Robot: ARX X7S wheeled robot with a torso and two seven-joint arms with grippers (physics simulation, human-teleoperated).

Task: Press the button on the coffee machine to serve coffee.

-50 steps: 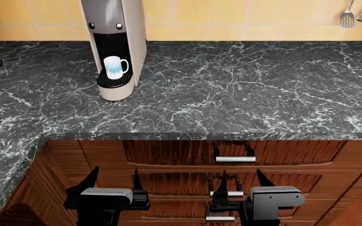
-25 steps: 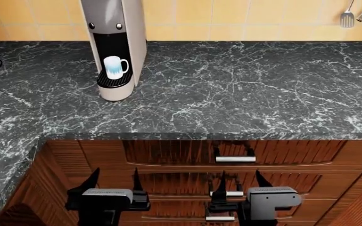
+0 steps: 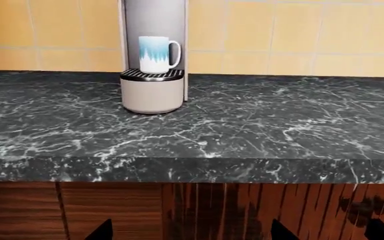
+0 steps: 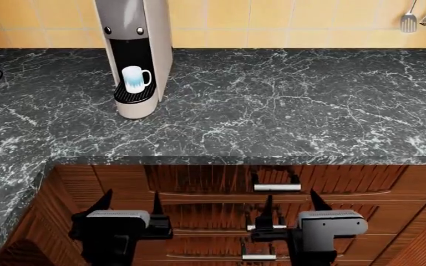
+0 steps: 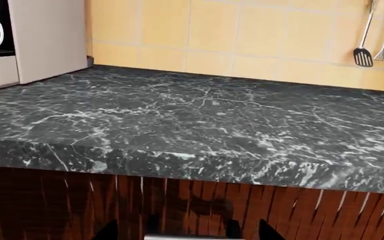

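While both arms hang low in front of the drawers, the coffee machine point(image 4: 133, 52) sits near the counter's back-left corner with a mug point(image 4: 135, 78) on its drip tray. Left gripper point(image 4: 133, 213) and right gripper point(image 4: 293, 211) both have fingers spread, holding nothing. Risk-wise, a sloppy reach could clip the mug or miss the small button point(image 4: 140, 31).

Grey-beige coffee machine point(image 4: 135, 52) upright, seemingly against wall.

The coffee machine point(image 4: 133, 50) loses its top to the head view's upper edge; its buttons point(image 4: 108, 30) are too small to read.
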